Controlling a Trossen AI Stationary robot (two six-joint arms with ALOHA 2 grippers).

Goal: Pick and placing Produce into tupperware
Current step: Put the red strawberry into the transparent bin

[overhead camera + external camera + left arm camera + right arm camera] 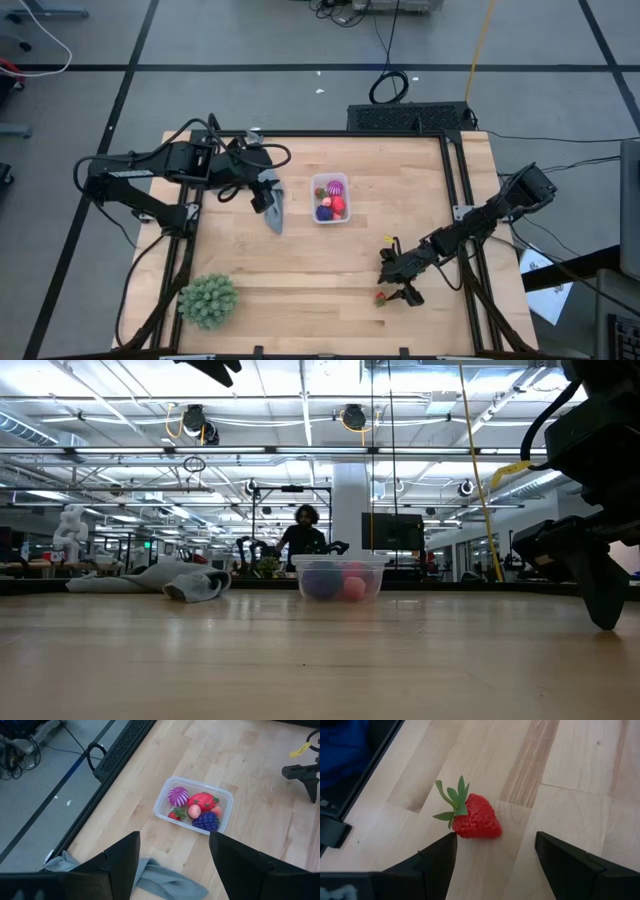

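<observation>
The clear tupperware (330, 198) stands on the table's middle and holds a magenta spiky fruit (178, 796), a larger red one (203, 800), a dark purple one (206, 821) and a tiny red berry (173, 815). One red strawberry (476, 817) with green leaves lies on its side on the wood near the near edge (381, 297). My right gripper (495, 855) is low and open just behind it, a finger to either side, touching nothing. My left gripper (172, 865) hangs open above the grey cloth (275, 215), left of the tupperware.
A large green spiky ball (208, 300) sits at the table's near left corner. The grey cloth (170, 582) lies crumpled left of the tupperware (340, 578). Bare wood stretches between the strawberry and the container. A person shows far behind the table.
</observation>
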